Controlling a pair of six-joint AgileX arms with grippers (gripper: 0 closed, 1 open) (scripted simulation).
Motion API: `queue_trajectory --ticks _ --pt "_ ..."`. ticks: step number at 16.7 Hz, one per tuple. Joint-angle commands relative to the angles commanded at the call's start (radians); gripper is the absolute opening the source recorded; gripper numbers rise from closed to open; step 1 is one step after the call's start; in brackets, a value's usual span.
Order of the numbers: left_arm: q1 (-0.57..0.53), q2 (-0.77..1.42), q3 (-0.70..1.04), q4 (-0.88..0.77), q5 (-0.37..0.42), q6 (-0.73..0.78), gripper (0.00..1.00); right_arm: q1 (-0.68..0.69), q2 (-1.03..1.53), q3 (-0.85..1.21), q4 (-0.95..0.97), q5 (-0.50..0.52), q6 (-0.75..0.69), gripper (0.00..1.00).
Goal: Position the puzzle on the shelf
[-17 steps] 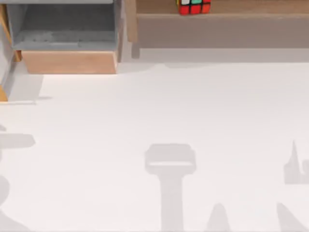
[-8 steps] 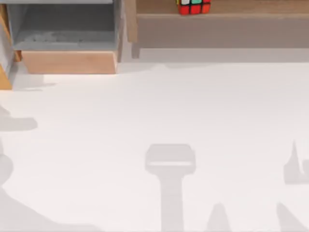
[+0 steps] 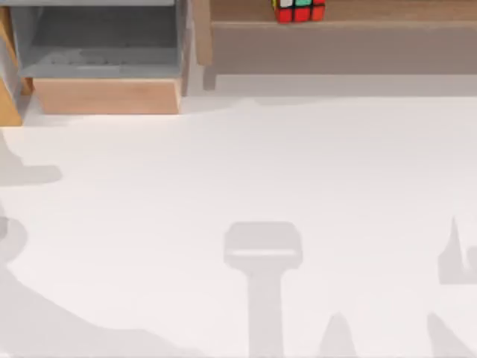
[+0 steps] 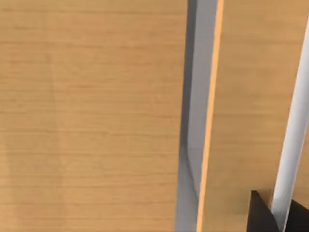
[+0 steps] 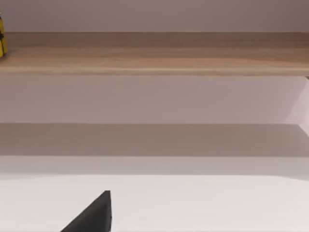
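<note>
We work in a rendered test scene, not a lived-in room: a plain white surface [image 3: 238, 186], flat textureless walls, a light wooden shelf [image 3: 343, 33] far right and a wooden box [image 3: 104, 95] with grey interior far left.

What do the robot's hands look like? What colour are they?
Little of them shows. The left hand is a black, pointed wedge in the corner of the left wrist view. The right hand is a flat black triangle. No cables or markings are in sight.

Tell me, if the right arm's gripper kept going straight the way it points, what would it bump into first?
Probably the grey-brown recess under the shelf; the puzzle sits off to one side. Depth is unclear.
</note>
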Motion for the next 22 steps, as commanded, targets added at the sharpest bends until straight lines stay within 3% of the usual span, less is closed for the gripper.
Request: queue_trajectory --ticks 8,13,22 --pt "-0.062 0.120 0.260 -0.134 -0.060 -0.002 0.00 0.000 0.000 0.000 0.000 0.000 0.000 1.00" --pt "-0.068 0.128 0.279 -0.148 -0.066 -0.005 0.00 0.000 0.000 0.000 0.000 0.000 0.000 1.00" --pt "-0.068 0.128 0.279 -0.148 -0.066 -0.005 0.68 0.000 0.000 0.000 0.000 0.000 0.000 1.00"
